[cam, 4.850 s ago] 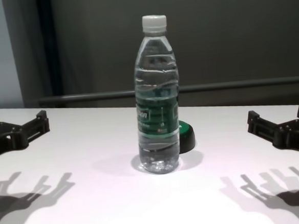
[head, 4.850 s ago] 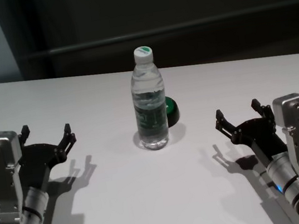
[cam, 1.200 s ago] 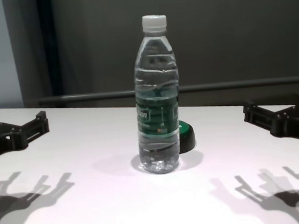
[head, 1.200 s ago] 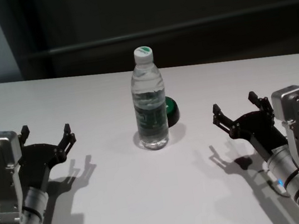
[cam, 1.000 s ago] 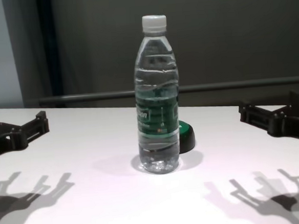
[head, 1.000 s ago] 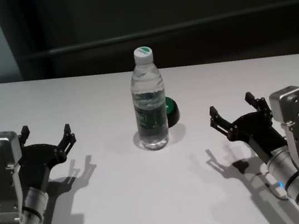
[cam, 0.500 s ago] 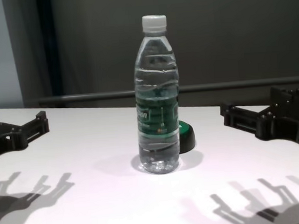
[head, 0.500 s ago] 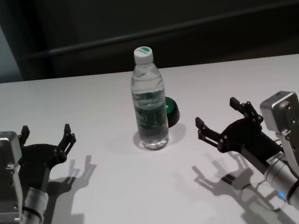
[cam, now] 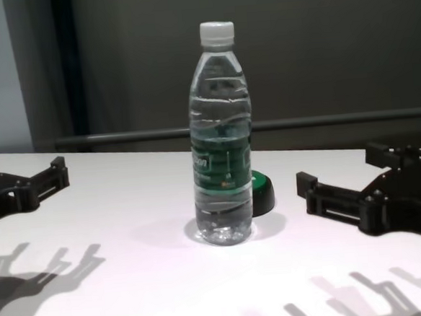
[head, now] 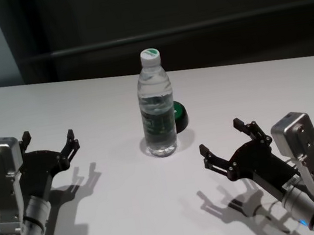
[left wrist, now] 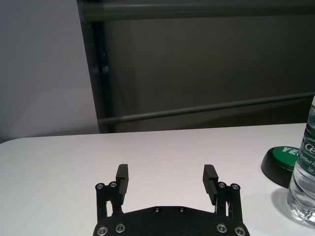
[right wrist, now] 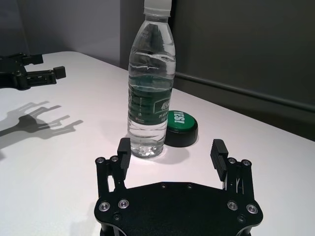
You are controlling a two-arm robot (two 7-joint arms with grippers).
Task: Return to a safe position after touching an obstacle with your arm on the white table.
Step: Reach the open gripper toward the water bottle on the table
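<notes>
Obstacle: the water bottle (head: 156, 103) stands upright near the centre of the white table (head: 130, 216), white cap on, dark green label band around its middle. A low black puck (head: 179, 116) with a green top sits just behind it on the robot's right, close against the base; whether the two touch cannot be told.

Right gripper (head: 227, 145): hovers above the table on the robot's right, near the bottle but clear of it, with a visible gap between the nearer fingertip and the bottle. The wrist is angled inward, so the fingers point toward the bottle and puck. Its 2 fingers are spread wide with nothing between them. In the right wrist view the right gripper (right wrist: 172, 151) faces the bottle (right wrist: 151, 81) and puck (right wrist: 180, 128) directly. Its shadow falls on the tabletop below the arm.

Left gripper (head: 49, 142): held above the table on the robot's left, well apart from the bottle, forearm running back toward the body. Its 2 fingers are likewise spread apart and hold nothing. In the left wrist view the left gripper (left wrist: 167, 178) points across bare tabletop, with the bottle (left wrist: 304, 167) at the frame edge.
</notes>
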